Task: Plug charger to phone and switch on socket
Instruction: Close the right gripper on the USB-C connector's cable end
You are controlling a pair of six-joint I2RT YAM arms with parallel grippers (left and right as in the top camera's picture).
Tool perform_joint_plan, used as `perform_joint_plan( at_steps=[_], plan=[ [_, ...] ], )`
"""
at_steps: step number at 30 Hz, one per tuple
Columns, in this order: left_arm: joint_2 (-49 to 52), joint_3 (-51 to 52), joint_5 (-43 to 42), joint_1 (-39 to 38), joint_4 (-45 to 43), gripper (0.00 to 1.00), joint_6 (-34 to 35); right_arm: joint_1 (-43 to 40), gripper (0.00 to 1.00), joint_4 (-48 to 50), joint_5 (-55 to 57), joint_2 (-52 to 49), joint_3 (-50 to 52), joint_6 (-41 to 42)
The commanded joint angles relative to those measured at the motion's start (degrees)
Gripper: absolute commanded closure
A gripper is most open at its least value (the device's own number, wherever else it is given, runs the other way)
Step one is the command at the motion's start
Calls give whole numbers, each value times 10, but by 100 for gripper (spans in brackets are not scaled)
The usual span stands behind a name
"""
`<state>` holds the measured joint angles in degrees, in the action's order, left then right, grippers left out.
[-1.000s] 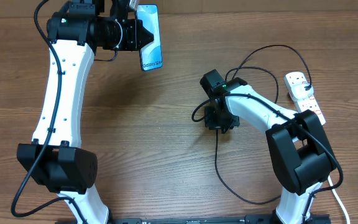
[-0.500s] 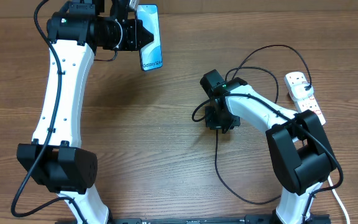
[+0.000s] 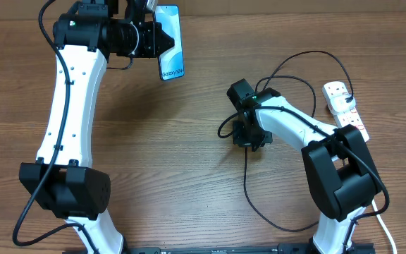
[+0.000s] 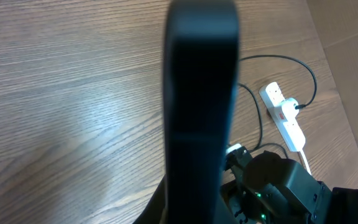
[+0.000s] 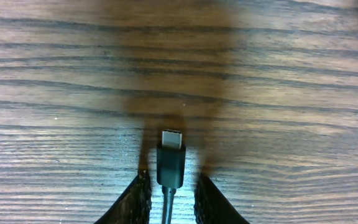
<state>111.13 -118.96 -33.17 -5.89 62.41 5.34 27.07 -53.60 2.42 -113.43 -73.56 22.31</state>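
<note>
1. Overhead view: the left fingers (image 3: 162, 39) pinch the phone (image 3: 172, 44) at 11 o'clock, up off the worktop (image 3: 189, 183), with its long axis running 12 to 6.
2. Right wrist view: the right fingers (image 5: 135, 198) close on the charger (image 5: 171, 163) behind its connector, tip pointing to 12.
3. Seen from overhead, the phone lies toward 10 o'clock from the connector, well apart. The right arm probably has to carry the tip there.
4. The socket (image 3: 344, 106) rests at 3 o'clock, nearest the right arm.
</note>
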Motion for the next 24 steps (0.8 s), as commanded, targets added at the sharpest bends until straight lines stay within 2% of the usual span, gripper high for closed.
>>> perform_joint_plan(
  at_steps=[1,8,24],
  plan=[
    [-1,-8,-9,-1,-3,96,-15,-2,77,2,35,-19,28,1],
    [-1,-8,-9,-1,-3,96,-15,-2,83,2,35,-19,28,1],
    [-1,-8,-9,-1,-3,96,-15,-2,82,-5,35,-19,28,3]
  ],
)
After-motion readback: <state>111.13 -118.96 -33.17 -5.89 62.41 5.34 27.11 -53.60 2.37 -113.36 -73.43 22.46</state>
